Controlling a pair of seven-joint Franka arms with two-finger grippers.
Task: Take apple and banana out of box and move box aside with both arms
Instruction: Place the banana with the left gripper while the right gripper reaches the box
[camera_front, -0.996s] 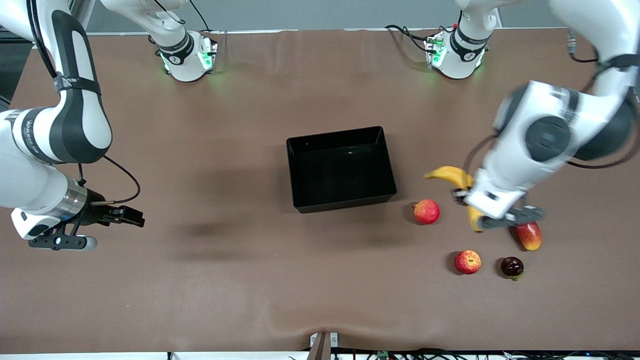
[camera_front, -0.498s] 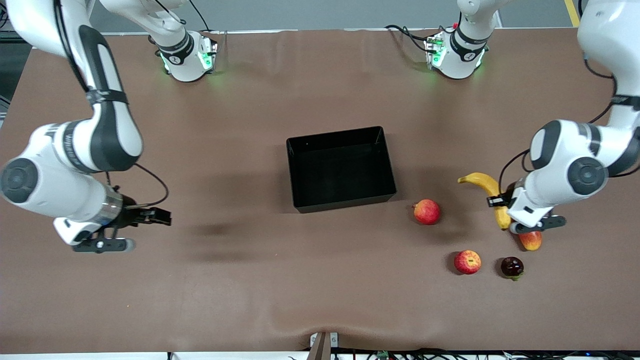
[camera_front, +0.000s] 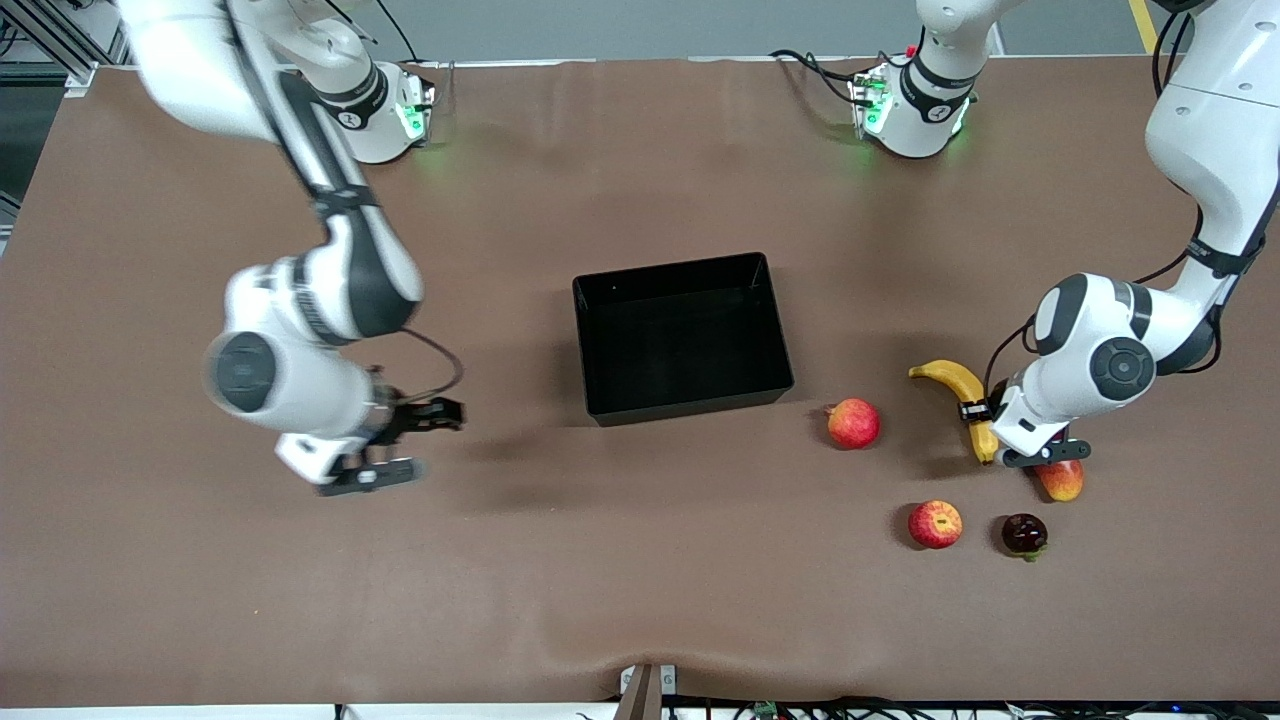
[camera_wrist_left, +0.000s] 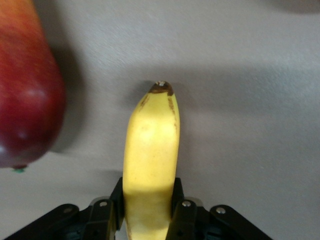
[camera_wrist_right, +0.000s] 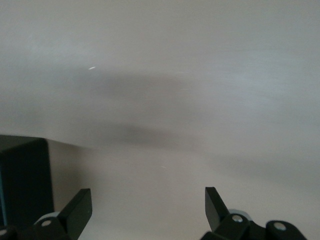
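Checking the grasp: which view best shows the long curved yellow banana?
Left wrist view: the long curved yellow banana fills it, clamped between the left gripper fingers. Front view shows it small, partly hidden. Right wrist view shows none.

Brown matte table (camera_front: 640, 600) (softly shadowed), grey floor beyond.

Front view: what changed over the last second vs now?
The left gripper carried the banana toward the left arm's end of the table and down beside the mango, fingers clamped on it throughout. The right gripper, open, swung in over the table toward the box. The box, both apples and the dark fruit stayed put.
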